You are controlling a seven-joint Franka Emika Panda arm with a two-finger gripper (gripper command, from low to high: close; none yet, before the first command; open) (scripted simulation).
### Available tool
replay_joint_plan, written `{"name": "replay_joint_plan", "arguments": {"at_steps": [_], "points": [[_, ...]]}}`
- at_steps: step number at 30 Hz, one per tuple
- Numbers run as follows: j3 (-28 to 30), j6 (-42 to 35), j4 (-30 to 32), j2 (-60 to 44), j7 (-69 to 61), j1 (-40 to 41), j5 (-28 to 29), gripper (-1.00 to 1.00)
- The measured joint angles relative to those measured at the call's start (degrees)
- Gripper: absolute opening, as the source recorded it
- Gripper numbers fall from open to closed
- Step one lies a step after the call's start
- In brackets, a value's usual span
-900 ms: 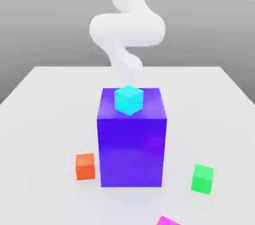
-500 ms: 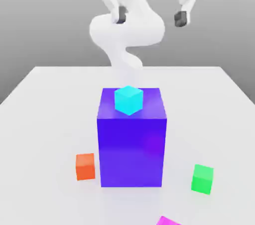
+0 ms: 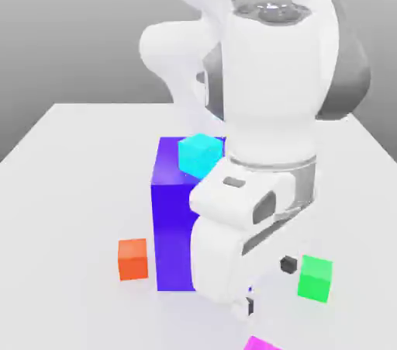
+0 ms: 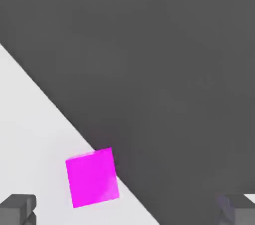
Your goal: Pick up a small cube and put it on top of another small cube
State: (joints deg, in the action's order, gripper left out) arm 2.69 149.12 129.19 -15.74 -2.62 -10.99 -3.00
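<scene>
Hovering low over the near part of the white table, the gripper hangs with its jaws spread wide and nothing between them; one dark fingertip sits just beside the green cube, the other shows lower, under the white hand. In the hand view both fingertips frame the shot, far apart, and the magenta cube lies between them, close to the table's edge with dark floor beyond. In the exterior view that same magenta cube peeks in at the table's near edge, just below the hand, untouched on the surface. The green cube sits on the table toward the near right corner as the exterior view has it, apart from the magenta one. The big blue-purple block stands mid-table, half hidden by the arm, with the cyan cube on its top. The orange cube rests just beside the block, on the exterior view's left.
</scene>
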Motion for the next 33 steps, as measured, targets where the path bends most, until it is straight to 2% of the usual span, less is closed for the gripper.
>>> {"name": "replay_joint_plan", "arguments": {"at_steps": [6,7,14,18,24,29,33], "points": [[-1.1,6.7,-1.6,-12.4,-3.9,0.3,1.1,0.00],[-1.2,8.1,-2.0,-14.3,-4.0,0.5,1.1,-1.00],[-1.2,8.3,-2.1,-14.7,-4.1,0.5,1.1,-1.00],[-0.9,3.0,-0.5,-7.8,-3.8,0.2,1.5,-1.00],[-5.2,2.0,10.4,4.2,-8.2,-4.1,4.7,-1.00],[-10.0,2.2,20.6,14.0,-15.6,-9.3,3.6,-1.00],[-9.6,8.2,22.2,9.6,-15.9,-10.2,4.9,-1.00]]}}
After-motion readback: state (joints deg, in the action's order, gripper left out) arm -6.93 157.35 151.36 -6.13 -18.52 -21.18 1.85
